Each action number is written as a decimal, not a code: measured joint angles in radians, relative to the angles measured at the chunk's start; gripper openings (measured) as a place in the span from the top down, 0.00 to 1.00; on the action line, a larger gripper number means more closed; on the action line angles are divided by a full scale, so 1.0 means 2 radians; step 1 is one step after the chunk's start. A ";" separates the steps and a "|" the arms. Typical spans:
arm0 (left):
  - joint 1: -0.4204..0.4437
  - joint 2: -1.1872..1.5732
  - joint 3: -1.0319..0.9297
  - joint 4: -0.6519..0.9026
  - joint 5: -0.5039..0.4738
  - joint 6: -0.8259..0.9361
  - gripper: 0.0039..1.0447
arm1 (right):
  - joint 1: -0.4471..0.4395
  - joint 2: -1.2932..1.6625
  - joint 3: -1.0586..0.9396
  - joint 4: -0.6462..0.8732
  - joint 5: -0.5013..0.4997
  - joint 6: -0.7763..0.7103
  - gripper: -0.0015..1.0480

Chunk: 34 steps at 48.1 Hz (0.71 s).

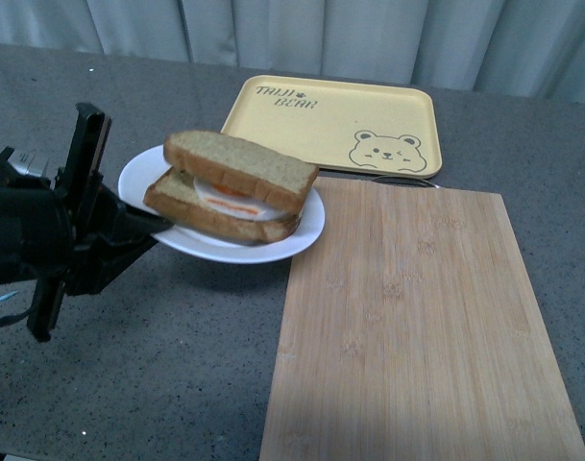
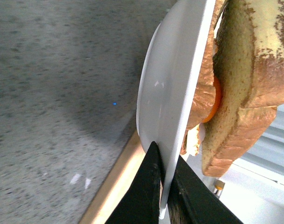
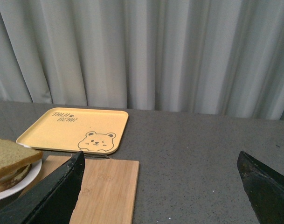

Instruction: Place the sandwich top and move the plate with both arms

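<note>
The white plate (image 1: 304, 233) hangs a little above the grey table, left of the wooden board. My left gripper (image 1: 156, 227) is shut on its left rim; in the left wrist view the black fingers (image 2: 146, 191) pinch the plate (image 2: 172, 93) edge. On it lies a sandwich: the sandwich top (image 1: 239, 168), a tan speckled slice, rests over the fried egg (image 1: 236, 199) and a lower slice. The sandwich top (image 2: 249, 88) also shows at the right of the left wrist view. My right gripper (image 3: 161, 189) is open and empty, held high above the table; the front view does not show it.
A bamboo cutting board (image 1: 417, 327) covers the right half of the table. A yellow bear-print tray (image 1: 333, 123) lies behind it, near the grey curtain. The plate's right edge hangs over the board's left corner.
</note>
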<state>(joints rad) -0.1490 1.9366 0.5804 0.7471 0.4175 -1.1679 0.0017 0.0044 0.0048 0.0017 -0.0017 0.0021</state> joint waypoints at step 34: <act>-0.090 0.194 0.369 -0.067 0.001 -0.080 0.97 | 0.000 0.000 0.000 0.000 0.000 0.000 0.09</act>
<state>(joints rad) -0.3298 2.3238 1.3182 0.6128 0.4194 -1.3281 0.0017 0.0044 0.0048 0.0017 -0.0017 0.0021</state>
